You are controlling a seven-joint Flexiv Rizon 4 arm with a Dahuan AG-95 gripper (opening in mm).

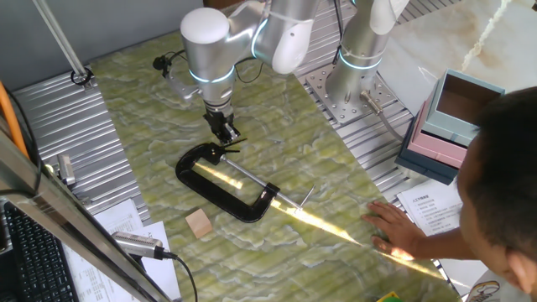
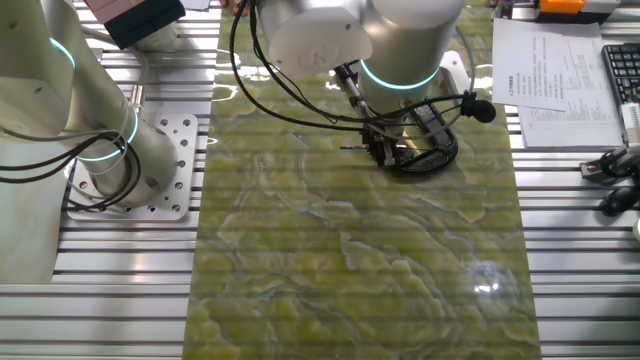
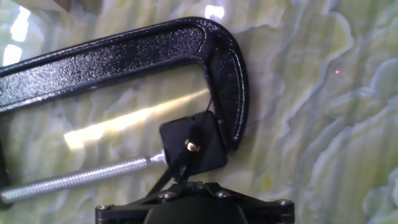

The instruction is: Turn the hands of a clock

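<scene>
A black C-clamp lies on the green marbled mat; it also shows in the other fixed view and the hand view. Its jaw holds a small black clock block with a brass hub. The hands are thin black pointers. One runs from the hub down to my fingertips, and another points up along the clamp's curve. In the fixed view the hands poke out just below my gripper. My gripper hangs right over the block, its fingers together. Whether it pinches a hand is hidden.
The clamp's silver screw rod runs right from the block. A small wooden cube lies near the clamp. A person's hand rests on the mat's right edge. A pink and blue box and a second arm's base stand behind.
</scene>
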